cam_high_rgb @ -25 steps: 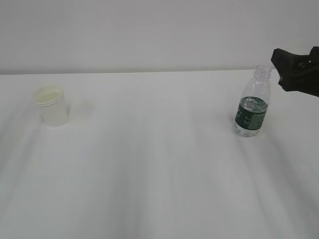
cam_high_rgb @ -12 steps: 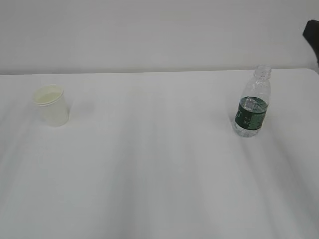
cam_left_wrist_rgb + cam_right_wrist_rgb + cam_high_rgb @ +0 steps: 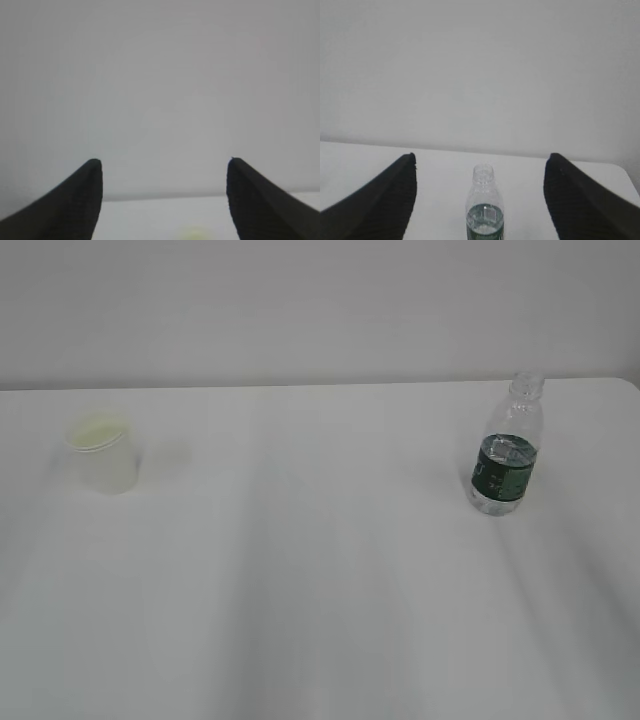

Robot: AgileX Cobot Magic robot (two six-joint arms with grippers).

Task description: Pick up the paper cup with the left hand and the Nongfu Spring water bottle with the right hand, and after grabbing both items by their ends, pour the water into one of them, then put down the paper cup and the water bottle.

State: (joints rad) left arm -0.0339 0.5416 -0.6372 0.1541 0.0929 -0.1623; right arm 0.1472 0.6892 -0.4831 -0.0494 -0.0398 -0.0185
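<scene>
Plain white counter [image 3: 320,590] under a pale blank wall, nothing else around. One paper cup [image 3: 101,453] upright at far left, one water bottle [image 3: 507,453] upright at far right, well apart, capless, water [image 3: 498,502] low in its body, level near the top of the green label. Both set down, untouched. Neither arm in the outside view. Left gripper [image 3: 164,200] with jaws spread wide, empty, only a yellowish blur low between them, likely the cup. Right gripper [image 3: 479,200] likewise spread and empty, bottle [image 3: 484,209] framed dead centre beyond the tips. Looks like the wrap-up, or a fresh start; can't tell which. If reaching in: straight and level, jaws kept wide until either side of the body, gentle squeeze on that thin cup. Count: one cup, one bottle, two grippers.
</scene>
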